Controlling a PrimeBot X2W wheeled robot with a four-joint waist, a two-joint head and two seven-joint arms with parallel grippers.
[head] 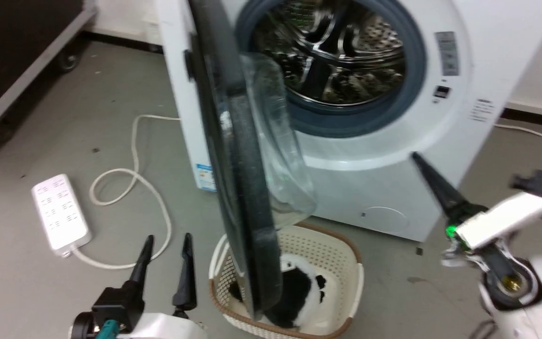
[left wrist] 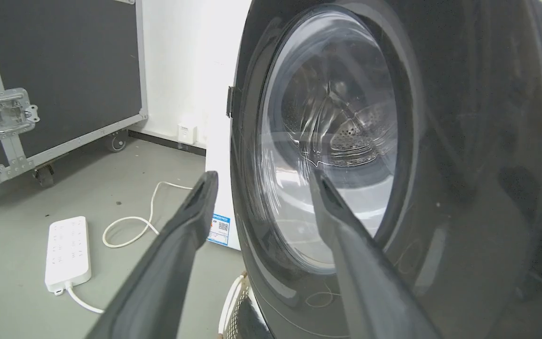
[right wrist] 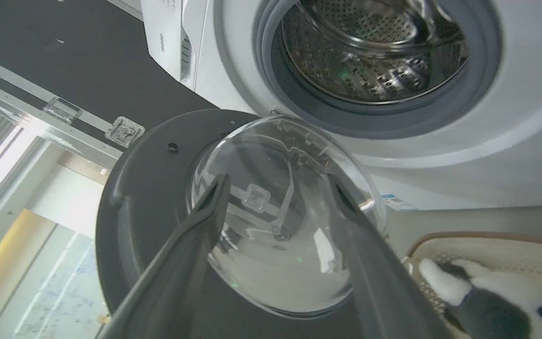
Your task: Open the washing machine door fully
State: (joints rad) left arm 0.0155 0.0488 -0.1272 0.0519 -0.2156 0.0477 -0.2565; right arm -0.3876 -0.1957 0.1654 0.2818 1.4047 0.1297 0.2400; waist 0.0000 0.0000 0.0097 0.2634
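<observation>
Since the washing machine door (head: 233, 165) sticks straight out from the white washing machine (head: 384, 197), it looks about half open. It hangs from the machine's left side. Its glass bowl (head: 275, 141) faces the right gripper (right wrist: 280, 182), whose fingers are spread apart and hold nothing. A good push, I think, would land on the black rim far from the hinge, not on the glass, and go slowly round until the door stops. On the door's other side the left gripper (head: 167, 237) is wide open and empty too, and it may need to keep clear of the swing. Under the door's low edge sits a laundry basket (head: 346, 263) with a black-and-white soft toy (head: 299, 287) inside; the door might brush it. A power strip (head: 59, 216) and a white cable (head: 134, 174) lie on the floor further left.
</observation>
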